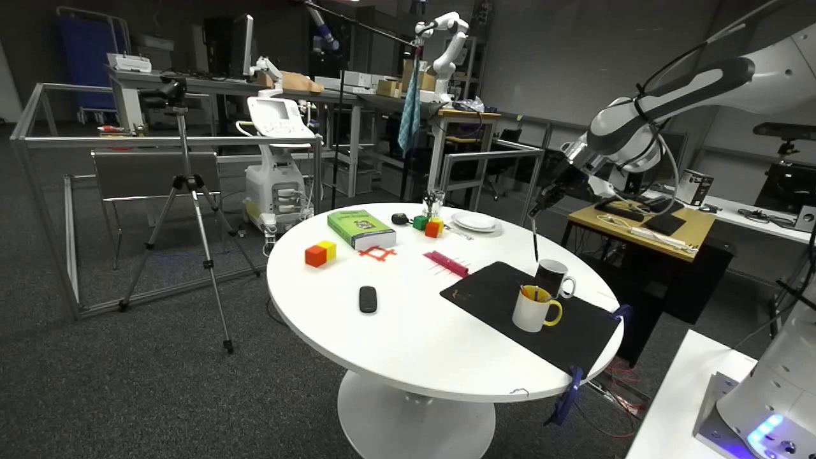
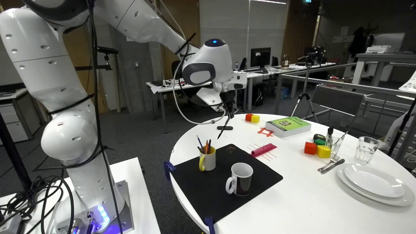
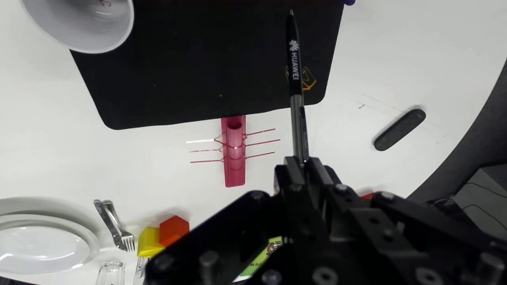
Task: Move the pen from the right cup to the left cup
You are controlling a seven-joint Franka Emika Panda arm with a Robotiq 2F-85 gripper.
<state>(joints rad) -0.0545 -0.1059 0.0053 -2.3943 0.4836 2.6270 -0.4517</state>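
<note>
pen [image 3: 295, 87]: up in the air over the table [image 2: 292, 195], out of the dark mug [image 2: 243, 182], not yet in the yellow mug [image 2: 209, 159].
pincer [image 3: 304, 161]: pinched tight on the pen's clip end, hardly any gap, the pen being so thin.
pen grip: back end held, likely so the tip leads into the mug and the pincer stays above the rim.
pen height: tip hangs free, touching neither mug nor the black mat [image 2: 201, 188]; probably raised to clear rims.
pen direction: runs to 12 o'clock in wrist view; leans down toward 7 o'clock in an exterior view.
dark mug: upright, handle toward 8 o'clock in an exterior view; no pen sticks out, so removal looks done.
yellow mug: upright, 10 o'clock from the dark mug in an exterior view; holds other pens [image 2: 207, 146], which may crowd the way in.
mat: under both mugs, likely marks the work area; clamp [image 1: 567, 401] at the table edge, presumably to stop sliding.
pen looks: thin, straight; metal tip, black front barrel, white logo plus "HUAWEI", silver-grey rear, dark clip; small print unreadable.
pen over mat: exact depth hard to tell; tip at 1 o'clock from the yellow mug in an exterior view.
left to do: line up over the yellow mug, lower, release, I'd say; lean may need straightening first.
</note>
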